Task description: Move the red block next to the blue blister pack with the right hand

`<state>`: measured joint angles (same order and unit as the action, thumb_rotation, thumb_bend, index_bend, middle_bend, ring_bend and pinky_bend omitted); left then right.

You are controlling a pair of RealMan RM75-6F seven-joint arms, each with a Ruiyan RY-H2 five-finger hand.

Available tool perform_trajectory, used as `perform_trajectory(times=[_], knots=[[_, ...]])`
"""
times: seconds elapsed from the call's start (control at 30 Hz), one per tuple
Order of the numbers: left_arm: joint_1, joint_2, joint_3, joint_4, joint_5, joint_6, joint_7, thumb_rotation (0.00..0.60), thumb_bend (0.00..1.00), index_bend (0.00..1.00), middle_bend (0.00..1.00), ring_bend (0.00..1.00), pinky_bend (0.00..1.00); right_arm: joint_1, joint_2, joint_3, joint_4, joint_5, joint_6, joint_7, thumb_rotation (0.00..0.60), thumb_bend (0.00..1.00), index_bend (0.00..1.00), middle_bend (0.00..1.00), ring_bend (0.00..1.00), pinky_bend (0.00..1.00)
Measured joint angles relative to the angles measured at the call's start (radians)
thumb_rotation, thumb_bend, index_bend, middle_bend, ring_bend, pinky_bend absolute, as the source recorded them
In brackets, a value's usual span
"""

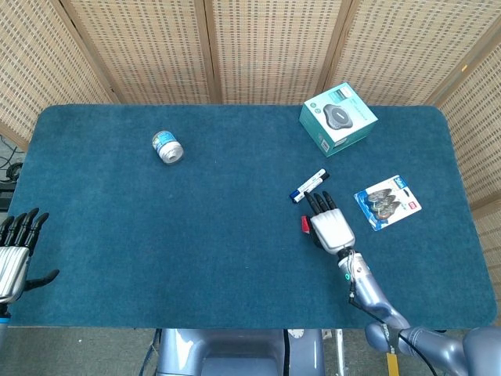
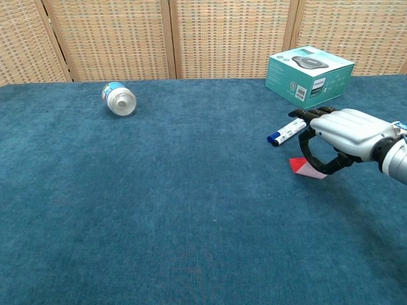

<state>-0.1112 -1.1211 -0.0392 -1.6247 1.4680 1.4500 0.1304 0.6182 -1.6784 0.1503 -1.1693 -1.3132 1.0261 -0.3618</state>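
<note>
The small red block [image 1: 304,225] lies on the blue cloth just left of my right hand [image 1: 329,223]. In the chest view the right hand [image 2: 346,136] arches over the red block [image 2: 300,167], fingers curved above it and thumb curled low beside it; nothing is gripped. The blue blister pack [image 1: 387,202] lies flat to the right of the hand, a short way off. My left hand [image 1: 14,252] hangs at the table's near left edge, fingers spread and holding nothing.
A blue-and-white marker [image 1: 309,186] lies just beyond the right hand's fingertips. A teal box [image 1: 338,117] stands at the back right. A small tin [image 1: 167,146] lies on its side at the back left.
</note>
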Motion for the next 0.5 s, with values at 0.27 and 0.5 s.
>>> perform_trajectory(times=[0.27,0.5], knots=[[0.0,0.001,0.0,0.0,-0.003,-0.002,-0.003,0.6,0.01,0.0,0.0,0.0,0.0,0.075,0.011,0.097,0.168,0.017,0.008,-0.028,0.6,0.6,0.62,0.0,0.0,0.0],[0.0,0.001,0.0,-0.002,-0.004,-0.003,-0.001,0.6,0.01,0.0,0.0,0.0,0.0,0.151,0.077,0.192,0.376,0.017,0.082,-0.074,0.6,0.56,0.61,0.03,0.0,0.0]])
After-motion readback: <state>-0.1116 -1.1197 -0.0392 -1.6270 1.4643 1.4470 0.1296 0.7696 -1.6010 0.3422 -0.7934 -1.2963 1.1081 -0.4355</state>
